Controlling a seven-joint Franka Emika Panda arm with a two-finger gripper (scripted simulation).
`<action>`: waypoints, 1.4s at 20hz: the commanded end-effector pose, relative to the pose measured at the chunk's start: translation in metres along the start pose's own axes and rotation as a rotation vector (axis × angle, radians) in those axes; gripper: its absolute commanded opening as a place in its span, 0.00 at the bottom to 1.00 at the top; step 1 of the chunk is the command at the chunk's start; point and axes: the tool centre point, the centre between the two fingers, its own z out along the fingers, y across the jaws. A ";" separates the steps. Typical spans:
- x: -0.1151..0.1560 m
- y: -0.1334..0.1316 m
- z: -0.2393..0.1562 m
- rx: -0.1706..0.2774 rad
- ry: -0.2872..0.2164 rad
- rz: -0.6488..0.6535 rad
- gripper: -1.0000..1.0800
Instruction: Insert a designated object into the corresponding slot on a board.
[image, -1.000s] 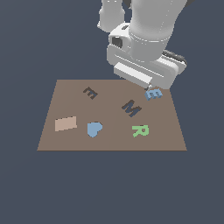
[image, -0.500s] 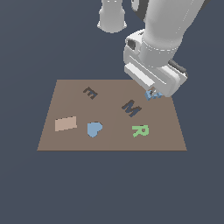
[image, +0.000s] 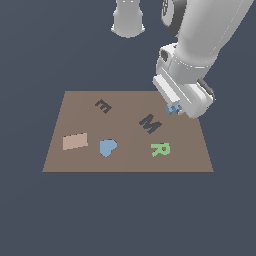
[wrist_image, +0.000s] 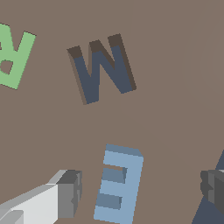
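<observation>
Tool (wrist_image: 140, 190) is spread wide, fingers (wrist_image: 70, 192) either side of the light blue E block (wrist_image: 118, 186) with clear gaps, nothing pinched yet. E block lies flat on the board (image: 125, 160) near its far edge on the exterior view's right, mostly hidden under the wrist there (image: 173, 108); its E slot (image: 103, 105) sits well apart, toward the exterior view's left, beyond the M recess (image: 150, 123). Risks, as I judge them: the fingers close off-centre, so one pad touches first and slides or yaws the block; a grip across the E's prongs rather than the solid spine could slip; any yaw in the grasp carries into the insertion and the block jams on the slot's rim; and dropping it at the wrong recess. Count: one board, one blue E, one green R (image: 160, 149), one blue heart (image: 107, 147), one tan rectangle (image: 75, 141), two dark recesses (E, M), one arm, one tool.
</observation>
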 end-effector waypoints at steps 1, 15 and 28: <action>-0.005 -0.004 0.004 0.001 0.000 0.053 0.96; -0.017 -0.015 0.015 0.004 -0.001 0.189 0.96; -0.016 -0.015 0.023 0.004 -0.001 0.178 0.96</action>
